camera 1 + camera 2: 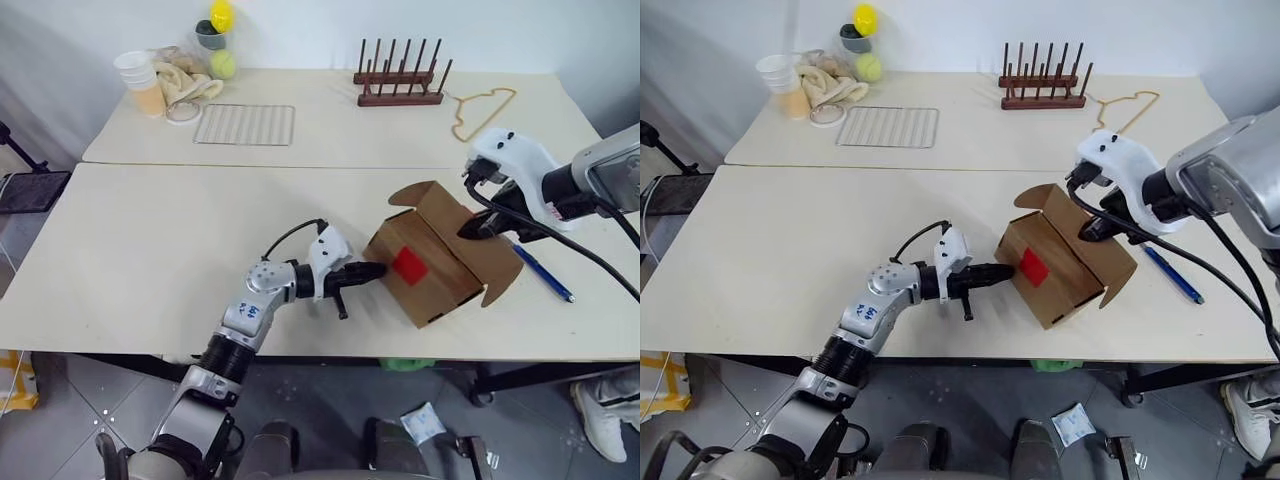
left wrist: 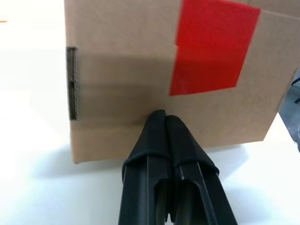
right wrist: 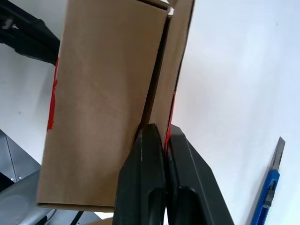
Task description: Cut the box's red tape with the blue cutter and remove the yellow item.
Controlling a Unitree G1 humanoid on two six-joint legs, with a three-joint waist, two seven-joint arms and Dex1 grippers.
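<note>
- Up top, from my head camera: one box (image 1: 432, 255) sits near the table's (image 1: 150, 250) front edge, flaps open, one red tape (image 1: 409, 265) patch on its near face. My left gripper (image 1: 372, 270), fingers pressed together and empty, butts against that face. My right gripper (image 1: 470, 231) has its tips at the open top. One cutter (image 1: 543, 273) lies just beside the box on my right.
- Left wrist: closed fingers (image 2: 159, 140) touch bare cardboard below the tape (image 2: 211, 47).
- Right wrist: my fingers (image 3: 150, 178), closed, appear to pinch a flap edge (image 3: 157, 75). Cardboard looks light and stiff, likely to slide unless braced; I would hold it by the flap.
- I can't see any yellow item in the box.
</note>
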